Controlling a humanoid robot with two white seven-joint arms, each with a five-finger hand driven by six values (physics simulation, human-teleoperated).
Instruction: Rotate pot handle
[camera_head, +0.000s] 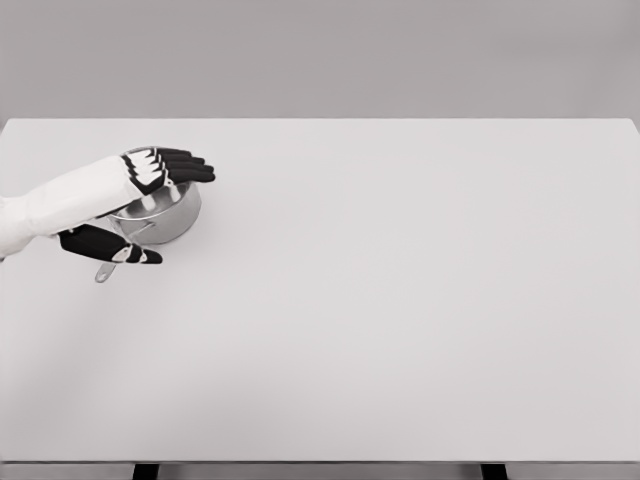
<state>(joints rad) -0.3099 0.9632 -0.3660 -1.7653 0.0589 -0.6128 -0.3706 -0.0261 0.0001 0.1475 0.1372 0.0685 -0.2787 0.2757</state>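
A small steel pot (165, 212) stands on the white table (400, 300) at the left. Its short handle (106, 271) points down-left toward the table's near side. My left hand (150, 205) reaches in from the left and hovers over the pot. Its black fingers (185, 166) stretch flat across the rim, and the thumb (110, 247) lies below, next to the handle's base. The fingers are spread and hold nothing. Part of the pot's rim and the handle's root are hidden by the hand. The right arm is out of view.
The table's left edge runs close to the pot and my forearm (60, 200). Two dark table legs (145, 471) show under the near edge.
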